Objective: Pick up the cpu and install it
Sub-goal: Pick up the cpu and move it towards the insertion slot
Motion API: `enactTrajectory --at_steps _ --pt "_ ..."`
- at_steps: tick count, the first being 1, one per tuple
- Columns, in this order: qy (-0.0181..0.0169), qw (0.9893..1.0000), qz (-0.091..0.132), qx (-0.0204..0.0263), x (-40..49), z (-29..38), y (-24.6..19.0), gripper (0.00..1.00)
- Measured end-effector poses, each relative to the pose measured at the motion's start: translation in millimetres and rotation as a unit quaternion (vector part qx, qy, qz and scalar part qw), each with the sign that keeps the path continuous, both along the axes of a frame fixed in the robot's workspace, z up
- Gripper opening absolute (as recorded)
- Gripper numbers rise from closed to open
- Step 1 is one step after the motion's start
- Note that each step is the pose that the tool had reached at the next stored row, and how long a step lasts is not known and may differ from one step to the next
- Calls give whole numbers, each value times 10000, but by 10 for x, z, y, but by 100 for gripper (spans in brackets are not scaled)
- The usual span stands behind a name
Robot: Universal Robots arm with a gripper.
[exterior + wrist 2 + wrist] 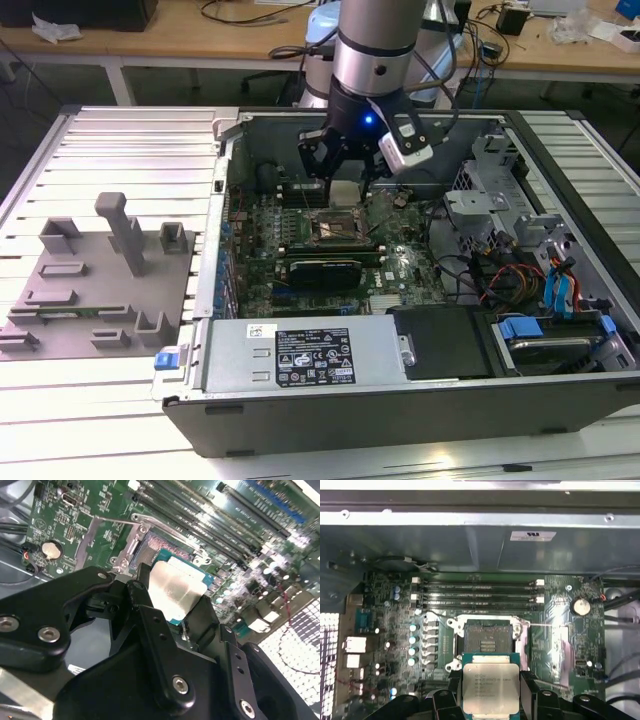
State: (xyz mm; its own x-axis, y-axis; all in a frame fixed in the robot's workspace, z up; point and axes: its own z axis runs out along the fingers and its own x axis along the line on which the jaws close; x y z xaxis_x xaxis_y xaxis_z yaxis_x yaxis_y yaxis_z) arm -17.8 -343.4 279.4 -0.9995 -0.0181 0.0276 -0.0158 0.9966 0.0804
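Observation:
My gripper (345, 183) hangs inside the open computer case, shut on the cpu (345, 193), a flat square chip with a silvery top. In the first wrist view the cpu (491, 684) sits between the black fingers (451, 692), held level above the motherboard. The open socket (487, 636) with its raised metal frame lies just beyond the chip, empty, and the chip's far edge overlaps the socket's near rim. The second wrist view has the cpu (175, 591) clamped at its sides, with the socket (160, 545) behind it. In the exterior view the socket (335, 228) is just below the gripper.
The case (330, 410) lies open on a slatted metal table. A power supply (310, 357), cables (500, 275) and drive bays (560, 330) fill its near and right parts. Memory slots (480, 592) run beside the socket. A grey fixture plate (95, 290) with blocks lies at the exterior view's left.

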Motion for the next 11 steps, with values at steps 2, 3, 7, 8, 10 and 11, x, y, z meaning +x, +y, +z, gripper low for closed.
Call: enactTrajectory --at_steps 2,3,7,8,10,11 --pt "1 10000 0 -3 0 -22 45 55" --pt "1 10000 0 -24 0 -34 77 55" --pt "1 9998 -1 -207 0 -64 138 55" --pt "1 9997 0 -262 0 -68 145 55" --pt "1 9996 0 -293 0 -72 148 55" --pt "1 9996 1 -294 -1 -72 148 55"
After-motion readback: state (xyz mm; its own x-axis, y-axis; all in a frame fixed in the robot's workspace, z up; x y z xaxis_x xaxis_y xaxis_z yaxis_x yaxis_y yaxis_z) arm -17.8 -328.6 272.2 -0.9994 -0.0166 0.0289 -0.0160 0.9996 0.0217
